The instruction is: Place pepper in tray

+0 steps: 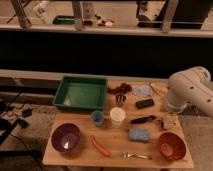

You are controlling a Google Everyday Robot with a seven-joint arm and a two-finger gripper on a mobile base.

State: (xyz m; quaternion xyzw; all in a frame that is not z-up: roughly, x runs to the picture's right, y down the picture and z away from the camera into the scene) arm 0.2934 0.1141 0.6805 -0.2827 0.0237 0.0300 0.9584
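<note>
The camera view looks down on a light wooden table (80,155) from its front. The slim, curved orange-red pepper (100,146) lies flat on the table top close to the front edge. It sits between the round purple bowl (66,137) and a metal fork (134,155), just in front of a small blue cup (97,118). The pepper is outside the large rectangular green plastic tray (80,93), which sits at the back of the table behind the blue cup and the purple bowl.

The robot's bulky white arm (192,92) comes in at the far side of the table from the tray. Its two-finger gripper (169,121) hangs high over the table beside a black-handled tool (142,119) and behind the round orange bowl (171,145). The fingers are spread wide with nothing held between them. The pepper is well apart from them, with a blue sponge (138,135) and a white cup (117,117) on the table in between.

A black block (145,103) and a grey-blue cloth (141,90) lie further back.
</note>
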